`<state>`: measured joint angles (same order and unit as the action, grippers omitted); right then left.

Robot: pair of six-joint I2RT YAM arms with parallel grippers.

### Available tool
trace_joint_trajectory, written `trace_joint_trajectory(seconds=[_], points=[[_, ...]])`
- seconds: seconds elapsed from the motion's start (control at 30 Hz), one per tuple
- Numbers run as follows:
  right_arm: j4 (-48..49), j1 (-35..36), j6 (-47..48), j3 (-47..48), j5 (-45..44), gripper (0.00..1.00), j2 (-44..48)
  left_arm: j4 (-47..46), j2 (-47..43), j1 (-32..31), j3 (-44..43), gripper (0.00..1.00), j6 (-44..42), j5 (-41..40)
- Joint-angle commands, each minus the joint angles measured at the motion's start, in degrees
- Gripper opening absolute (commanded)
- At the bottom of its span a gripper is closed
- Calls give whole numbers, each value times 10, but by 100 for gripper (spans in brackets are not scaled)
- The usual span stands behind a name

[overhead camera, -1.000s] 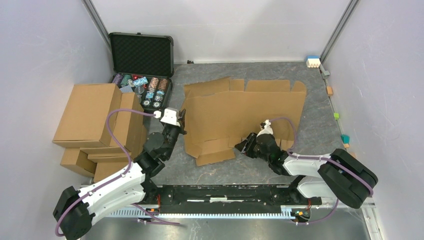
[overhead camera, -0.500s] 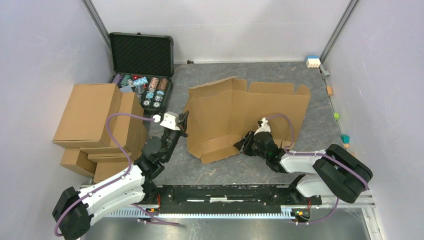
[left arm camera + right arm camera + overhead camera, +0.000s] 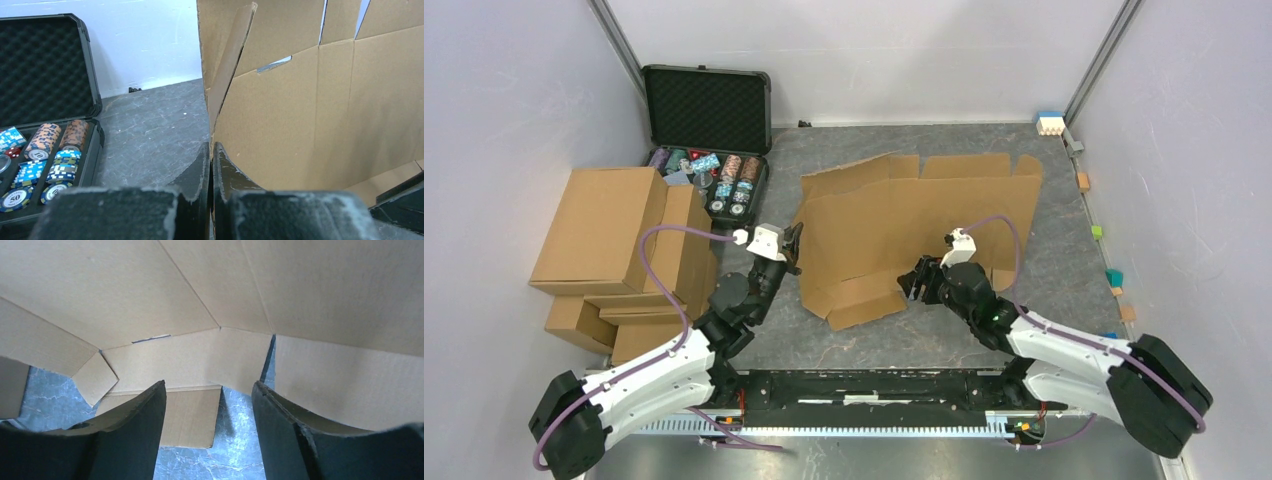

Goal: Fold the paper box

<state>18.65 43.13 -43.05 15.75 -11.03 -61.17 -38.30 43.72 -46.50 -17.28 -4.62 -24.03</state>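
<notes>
Plain brown paper box (image 3: 904,220) — mottled grey table (image 3: 1064,235) — black foam-lined case (image 3: 707,105)

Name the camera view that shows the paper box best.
Top external: nearly the whole paper box, flaps included, is in frame. Left wrist shows only its left portion; right wrist only creases and near flaps.

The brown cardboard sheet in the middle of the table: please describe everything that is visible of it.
The brown corrugated cardboard sheet is one die-cut piece, not yet a box, with creases, narrow slots and flaps along its far edge and near left corner. It stands tilted up from the grey table, its far side raised. The shut left claw is at its left edge; whether it pinches the board is unclear. The open right claw faces its near edge, holding nothing.
</notes>
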Motion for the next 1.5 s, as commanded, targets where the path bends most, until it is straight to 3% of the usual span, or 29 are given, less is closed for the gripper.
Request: trace_joint_trajectory(seconds=[0.0,0.2,0.37,0.67,0.83,0.93,1.03,1.2,1.47], points=[[-52,2,103,16,-2,71,62,-9,3,-4,2,2,-27,-13],[-174,-35,222,96,-40,77,147,-9,3,-4,2,2,-29,-15],[-239,-179,289,168,49,83,162,-9,2,-5,2,2,-29,-15],[-151,-483,288,125,310,93,208,-5,-3,-6,1,2,-27,-17],[-140,-556,286,102,284,97,227,-5,0,-7,1,2,-27,-19],[-79,-611,265,65,324,98,233,-5,4,-7,-1,2,-25,-18],[51,-644,208,14,402,98,209,-5,4,-7,-1,2,-24,-18],[211,-655,162,-39,450,98,145,-5,4,-8,-2,2,-26,-18],[385,-664,108,-53,539,98,52,-5,8,-8,-3,2,-26,-19]])
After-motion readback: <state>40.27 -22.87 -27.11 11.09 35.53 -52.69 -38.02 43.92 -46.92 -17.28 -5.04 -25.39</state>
